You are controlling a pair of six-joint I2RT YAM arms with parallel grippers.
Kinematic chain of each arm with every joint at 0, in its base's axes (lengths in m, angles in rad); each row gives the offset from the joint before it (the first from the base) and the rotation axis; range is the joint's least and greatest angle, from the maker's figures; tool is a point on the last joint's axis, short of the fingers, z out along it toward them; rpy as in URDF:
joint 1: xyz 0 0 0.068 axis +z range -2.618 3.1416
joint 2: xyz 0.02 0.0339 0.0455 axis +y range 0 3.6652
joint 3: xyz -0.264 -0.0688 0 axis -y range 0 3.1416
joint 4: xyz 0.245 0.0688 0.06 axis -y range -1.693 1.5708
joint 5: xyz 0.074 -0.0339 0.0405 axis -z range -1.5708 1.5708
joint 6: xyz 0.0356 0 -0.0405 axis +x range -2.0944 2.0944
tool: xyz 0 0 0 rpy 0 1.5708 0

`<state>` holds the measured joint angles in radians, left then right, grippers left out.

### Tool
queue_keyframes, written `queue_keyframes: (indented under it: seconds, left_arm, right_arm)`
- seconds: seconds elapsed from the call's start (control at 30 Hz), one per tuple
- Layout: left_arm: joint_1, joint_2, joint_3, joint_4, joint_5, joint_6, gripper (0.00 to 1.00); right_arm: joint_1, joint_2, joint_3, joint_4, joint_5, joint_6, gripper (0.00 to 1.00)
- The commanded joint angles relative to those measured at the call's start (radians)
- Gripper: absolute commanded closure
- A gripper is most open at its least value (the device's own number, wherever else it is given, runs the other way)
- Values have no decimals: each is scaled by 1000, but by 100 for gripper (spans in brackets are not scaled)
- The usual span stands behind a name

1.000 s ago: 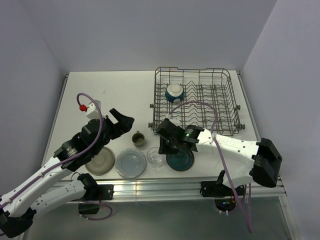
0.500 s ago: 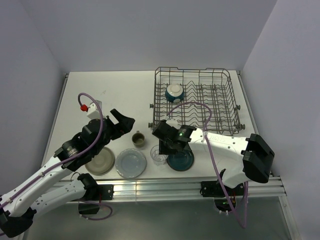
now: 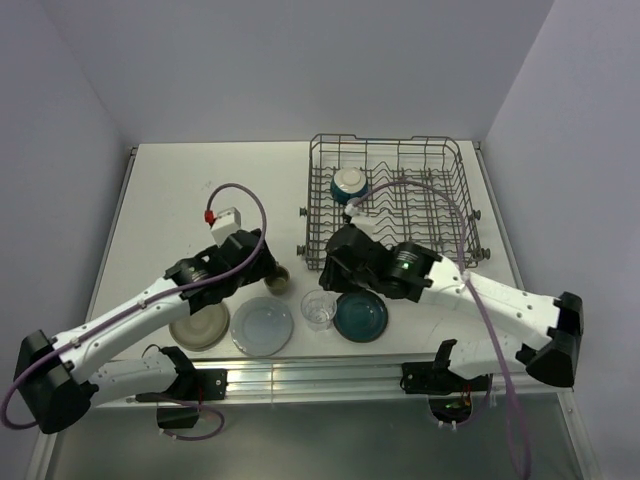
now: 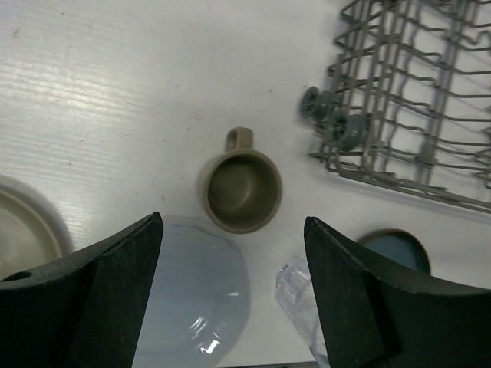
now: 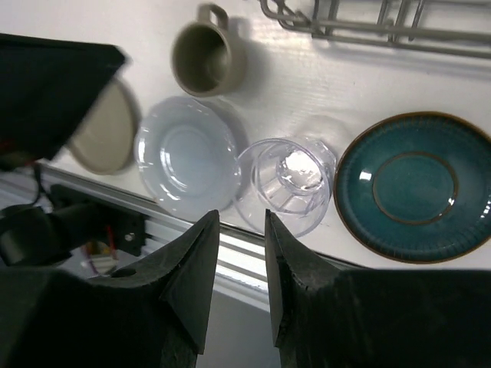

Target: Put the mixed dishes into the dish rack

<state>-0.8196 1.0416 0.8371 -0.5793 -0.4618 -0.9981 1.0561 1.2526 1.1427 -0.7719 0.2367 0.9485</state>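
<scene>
Both my arms have swung in toward the near-left corner of the dish rack [image 3: 440, 215]. My left end effector [image 4: 232, 222] hangs wide open and empty over the mug [image 4: 240, 190]. My right end effector [image 5: 241, 218], fingers nearly together and empty, hovers by the glass [image 5: 285, 184]. Only the bowl [image 3: 350, 184] sits inside the rack. The mug, glass, grey-beige plate [image 3: 200, 327], pale blue plate [image 5: 184, 153] and dark teal plate [image 5: 399, 186] remain on the bench [image 3: 200, 190] just in front of it.

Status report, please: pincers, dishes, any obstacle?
Left pincer open, above mug. Right pincer narrowly open, empty, near glass. Bowl in rack; beige plate, blue plate, teal plate on table. No obstruction seen.
</scene>
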Motion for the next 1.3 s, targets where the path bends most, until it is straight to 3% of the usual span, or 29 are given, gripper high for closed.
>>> queue_keyframes:
  seconds: [0.0,0.43,0.8,0.93,1.1,1.13,1.27]
  left_arm:
    - [0,63,11,-31,-72,-30,20]
    - [31,256,-43,91,-11,-16,45]
    - [40,356,-62,151,25,7,55]
    - [54,351,-79,180,44,16,75]
    - [99,305,-102,208,89,52,90]
    - [114,299,-102,207,94,58,97]
    - [139,172,-92,144,98,69,100]
  right_arm:
    - [5,-84,49,-84,76,4,62]
    - [5,-366,9,-201,153,53,61]
    - [4,-377,-12,-199,139,56,61]
    - [4,-374,-14,-195,131,56,60]
    - [4,-374,-15,-190,128,56,60]
    - [4,-375,-17,-187,127,56,60]
    - [4,-377,-23,-165,115,52,58]
